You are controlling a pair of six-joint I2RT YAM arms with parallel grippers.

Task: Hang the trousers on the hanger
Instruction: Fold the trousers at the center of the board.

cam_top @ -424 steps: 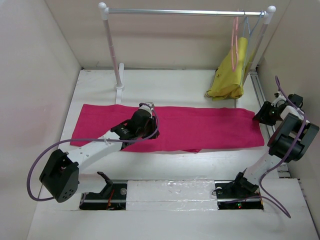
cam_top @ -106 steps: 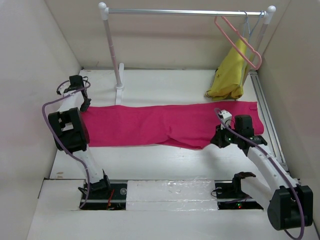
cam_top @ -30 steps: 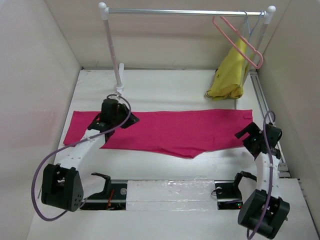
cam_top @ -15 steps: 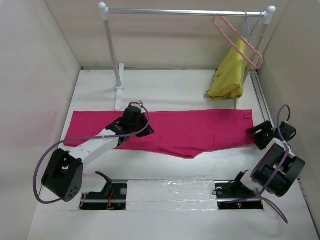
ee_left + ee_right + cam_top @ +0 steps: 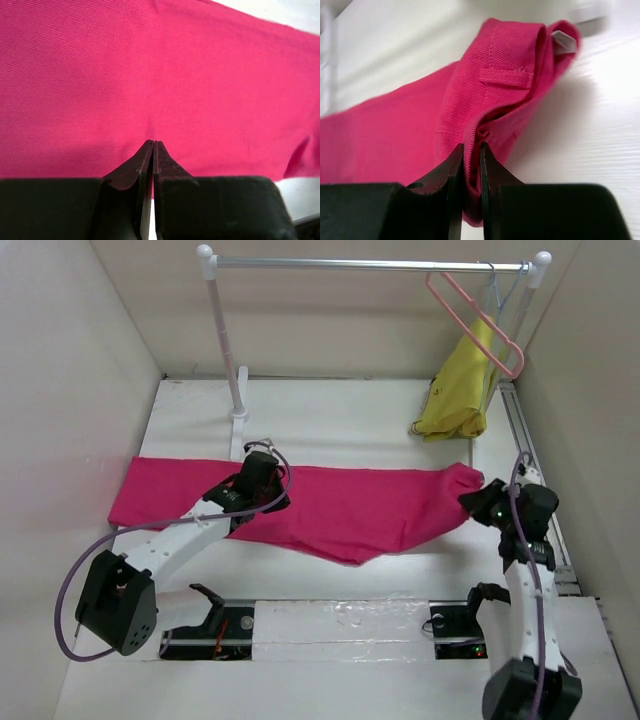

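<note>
Lifting step: we judge the waistband end is being picked up off the tabletop [image 5: 330, 420] and brought over to the left.
Method note: we would raise slowly, hold both cloth layers in the bite, and let the left side manage slack so the legs do not drag.
Right pincer [image 5: 470, 147]: nearly closed, clamped on a folded edge of the trousers [image 5: 340, 505] just below the belt loop.
Left pincer [image 5: 152, 146]: tips pressed together above flat cloth mid-length; no cloth is pinched.
Trousers: spread across the tabletop, right end bunched at the right pincer.
Hanger: hooked on the rail [image 5: 370, 263], beside the yellow garment [image 5: 462, 390], well apart from both pincers.
</note>
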